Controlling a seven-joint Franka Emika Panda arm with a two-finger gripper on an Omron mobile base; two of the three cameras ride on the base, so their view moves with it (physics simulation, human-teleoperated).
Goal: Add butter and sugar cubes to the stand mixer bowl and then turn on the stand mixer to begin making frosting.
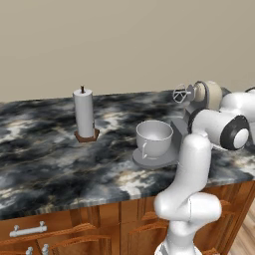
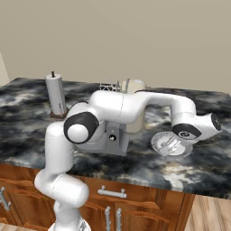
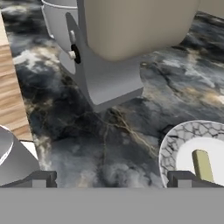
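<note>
The stand mixer (image 3: 109, 83) stands on the dark marble counter, its cream head (image 1: 208, 93) tilted back with the wire whisk (image 1: 182, 93) raised. A small side knob (image 3: 72, 54) shows on its grey body. On its flat base sits the stand mixer bowl (image 1: 154, 137), empty. The butter (image 3: 202, 164), a short yellowish stick, lies on a round white plate (image 3: 175, 140) to the right of the mixer. My gripper (image 2: 173, 145) hangs open just above that plate (image 2: 155, 140), with nothing between its fingertips (image 3: 183, 178). The sugar cubes are out of view.
A white paper-towel roll (image 1: 83, 113) stands upright on a brown holder at the left of the counter (image 1: 50, 154). The counter's front edge runs close by the plate, with wooden drawers (image 2: 113, 198) below. My own arm stretches across in front of the mixer.
</note>
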